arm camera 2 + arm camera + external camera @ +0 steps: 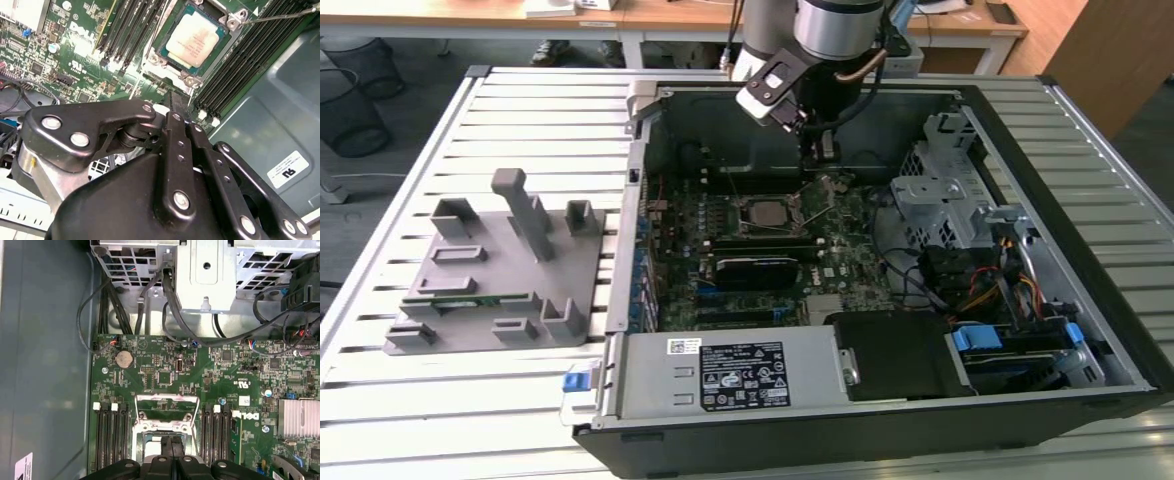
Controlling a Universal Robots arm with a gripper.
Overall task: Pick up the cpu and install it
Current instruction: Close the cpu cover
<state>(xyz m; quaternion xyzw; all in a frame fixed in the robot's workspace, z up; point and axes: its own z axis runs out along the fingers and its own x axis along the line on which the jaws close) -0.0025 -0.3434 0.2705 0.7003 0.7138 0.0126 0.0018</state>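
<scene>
The cpu (196, 42), a silvery square chip, lies flat in the black-framed socket (767, 213) on the green motherboard (854, 260) inside the open computer case. The socket's metal load plate (167, 407) stands raised, and its thin wire lever (280, 17) sticks out beside the socket. My gripper (823, 168) hangs just above the board at the far side of the socket, clear of the cpu. In both wrist views its black fingers (172, 452) lie pressed together with nothing between them, tips (176, 100) close to the socket's edge.
A grey fixture tray (494, 270) with a green memory stick (467, 298) lies at the exterior view's left on the slatted table. Black memory slots (135, 25) flank the socket. A drive cage (947, 190), cables (987, 290) and the power supply (720, 370) crowd the case.
</scene>
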